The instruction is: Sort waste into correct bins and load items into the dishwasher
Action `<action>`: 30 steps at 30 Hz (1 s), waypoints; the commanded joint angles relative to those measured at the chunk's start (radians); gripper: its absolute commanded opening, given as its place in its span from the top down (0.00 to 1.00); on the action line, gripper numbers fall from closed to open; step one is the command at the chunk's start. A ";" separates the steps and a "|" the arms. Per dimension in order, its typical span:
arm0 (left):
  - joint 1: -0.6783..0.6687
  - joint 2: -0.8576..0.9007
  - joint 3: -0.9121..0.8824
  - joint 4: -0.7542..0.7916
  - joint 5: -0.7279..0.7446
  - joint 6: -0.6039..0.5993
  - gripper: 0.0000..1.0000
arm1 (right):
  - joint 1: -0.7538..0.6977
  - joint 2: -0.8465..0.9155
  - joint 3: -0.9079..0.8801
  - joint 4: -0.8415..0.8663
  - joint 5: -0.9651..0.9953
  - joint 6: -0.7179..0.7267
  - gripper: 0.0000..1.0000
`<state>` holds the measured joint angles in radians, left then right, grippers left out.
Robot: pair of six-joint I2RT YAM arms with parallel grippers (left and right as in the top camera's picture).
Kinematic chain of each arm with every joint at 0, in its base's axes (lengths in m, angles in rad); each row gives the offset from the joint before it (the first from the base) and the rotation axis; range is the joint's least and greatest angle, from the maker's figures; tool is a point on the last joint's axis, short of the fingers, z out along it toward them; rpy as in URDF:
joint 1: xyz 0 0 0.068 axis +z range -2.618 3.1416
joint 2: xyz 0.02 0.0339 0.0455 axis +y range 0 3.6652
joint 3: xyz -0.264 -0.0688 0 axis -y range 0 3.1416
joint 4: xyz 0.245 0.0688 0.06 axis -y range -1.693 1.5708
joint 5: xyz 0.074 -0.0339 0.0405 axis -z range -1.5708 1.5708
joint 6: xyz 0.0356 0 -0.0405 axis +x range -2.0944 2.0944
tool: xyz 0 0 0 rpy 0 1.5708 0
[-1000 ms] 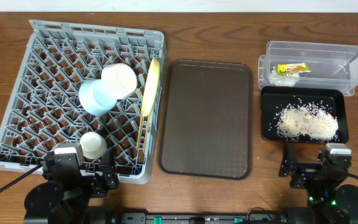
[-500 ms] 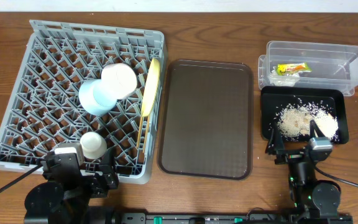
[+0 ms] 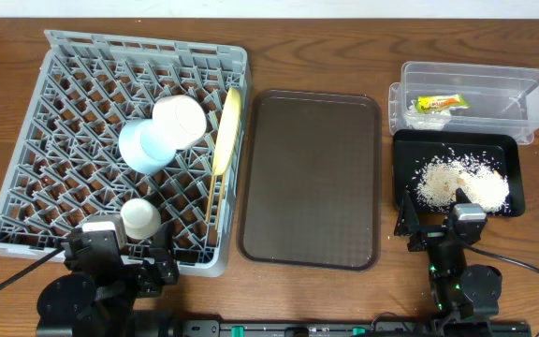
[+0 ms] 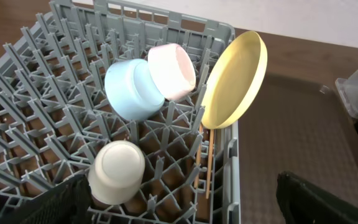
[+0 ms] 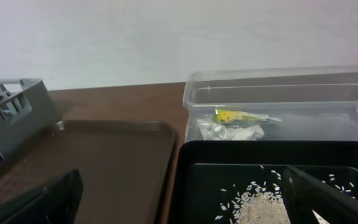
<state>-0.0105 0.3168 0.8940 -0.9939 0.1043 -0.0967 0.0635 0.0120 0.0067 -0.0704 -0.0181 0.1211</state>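
Looks done — plate (image 3: 225, 131), bowls (image 3: 143, 145) in rack (image 3: 64, 94), waste (image 3: 457, 183) binned (far right). L gripper (image 4: 185, 199), R gripper (image 5: 185, 202) both wide, empty — next: retract.

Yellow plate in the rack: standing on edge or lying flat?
On edge. The yellow plate stands tilted at the grey rack's right side; overhead it shows as a thin sliver.

Looked straight down from above over the whole table (image 3: 326, 37): dish rack (image 3: 59, 159) left, brown serving tray (image 3: 312, 178) middle, clear tub (image 3: 503, 80) and black tray (image 3: 408, 154) right. At the left wrist, peered close and slantwise across the dish rack. At the right wrist, faced low, nearly level, over the black tray toward the clear tub. Shared the brown serving tray between both wrist views.
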 commanded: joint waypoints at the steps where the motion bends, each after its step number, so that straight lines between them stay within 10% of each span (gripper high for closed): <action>1: -0.002 -0.003 -0.002 0.001 -0.008 0.013 0.05 | 0.009 -0.006 -0.001 -0.004 0.011 -0.014 0.01; 21: -0.002 -0.003 -0.003 -0.023 -0.009 0.013 0.05 | 0.009 -0.006 -0.001 -0.004 0.011 -0.014 0.01; 30: -0.009 -0.146 -0.329 0.206 0.027 0.013 0.05 | 0.009 -0.006 -0.001 -0.004 0.011 -0.014 0.01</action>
<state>-0.0154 0.2386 0.6765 -0.8547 0.1059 -0.0967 0.0635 0.0120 0.0067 -0.0696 -0.0181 0.1211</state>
